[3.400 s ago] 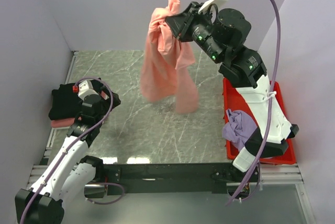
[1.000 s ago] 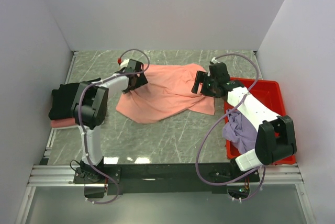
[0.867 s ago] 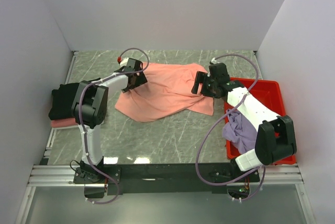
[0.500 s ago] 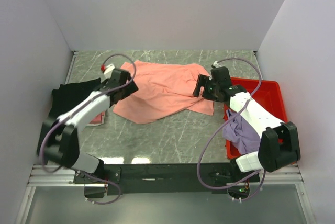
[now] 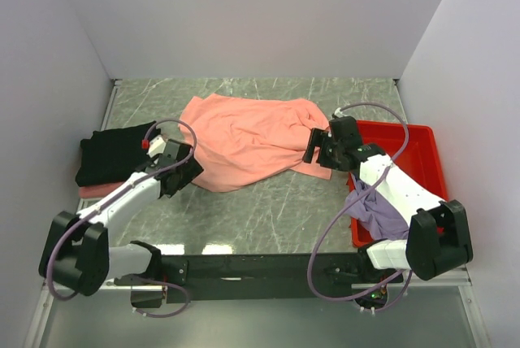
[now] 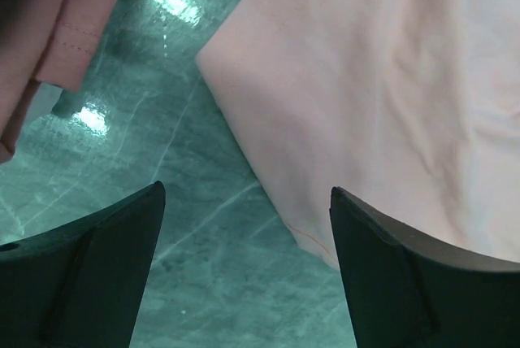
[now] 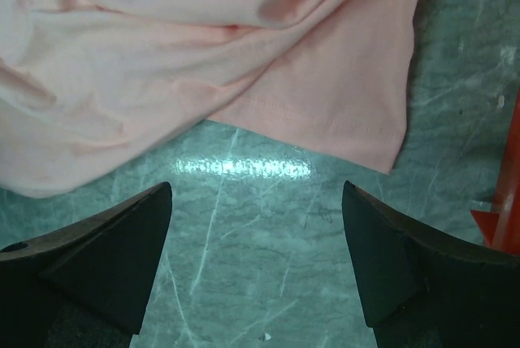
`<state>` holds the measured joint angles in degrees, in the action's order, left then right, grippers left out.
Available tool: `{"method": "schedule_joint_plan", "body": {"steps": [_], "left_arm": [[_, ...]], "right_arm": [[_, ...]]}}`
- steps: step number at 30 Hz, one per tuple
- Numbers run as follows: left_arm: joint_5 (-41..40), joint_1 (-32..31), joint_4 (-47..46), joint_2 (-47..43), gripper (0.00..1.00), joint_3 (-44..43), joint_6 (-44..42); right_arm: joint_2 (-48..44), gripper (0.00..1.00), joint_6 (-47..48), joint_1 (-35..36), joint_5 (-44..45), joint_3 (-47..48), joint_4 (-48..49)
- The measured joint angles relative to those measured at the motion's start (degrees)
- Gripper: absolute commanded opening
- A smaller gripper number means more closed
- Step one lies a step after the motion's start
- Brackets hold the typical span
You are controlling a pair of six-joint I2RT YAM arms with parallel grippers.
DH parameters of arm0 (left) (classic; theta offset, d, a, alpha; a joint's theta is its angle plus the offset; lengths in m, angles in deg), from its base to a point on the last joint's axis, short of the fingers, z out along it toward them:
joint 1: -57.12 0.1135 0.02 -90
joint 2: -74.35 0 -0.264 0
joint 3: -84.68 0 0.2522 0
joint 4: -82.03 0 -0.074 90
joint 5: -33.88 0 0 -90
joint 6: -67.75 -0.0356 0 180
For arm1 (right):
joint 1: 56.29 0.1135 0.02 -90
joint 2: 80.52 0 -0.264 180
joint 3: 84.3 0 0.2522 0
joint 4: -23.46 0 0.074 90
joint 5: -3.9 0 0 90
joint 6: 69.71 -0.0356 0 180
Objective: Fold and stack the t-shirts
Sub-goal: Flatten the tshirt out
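Left gripper (image 5: 184, 172) and right gripper (image 5: 318, 151) gaped wide, both empty. Pinching the rumpled salmon-pink cloth t-shirt (image 5: 252, 141) at 12 o'clock risked trapping bunched layers.

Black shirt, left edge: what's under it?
A pink shirt, only its near edge showing below the black shirt. The rest is covered; whether more lies beneath can't be seen.
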<state>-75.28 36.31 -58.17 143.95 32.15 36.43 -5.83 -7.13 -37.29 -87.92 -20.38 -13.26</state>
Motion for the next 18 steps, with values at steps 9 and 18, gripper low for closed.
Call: {"method": "schedule_joint_plan", "body": {"steps": [9,18], "left_arm": [[-0.9,0.0,-0.6,11.3,0.65,-2.7,2.1],[-1.6,0.0,-3.7,16.2,0.09,-4.7,2.4]], "right_arm": [[-0.5,0.9,0.0,0.0,0.7,-0.8,-0.2],[-0.2,0.88,0.1,0.0,1.3,-1.0,-1.1]]}}
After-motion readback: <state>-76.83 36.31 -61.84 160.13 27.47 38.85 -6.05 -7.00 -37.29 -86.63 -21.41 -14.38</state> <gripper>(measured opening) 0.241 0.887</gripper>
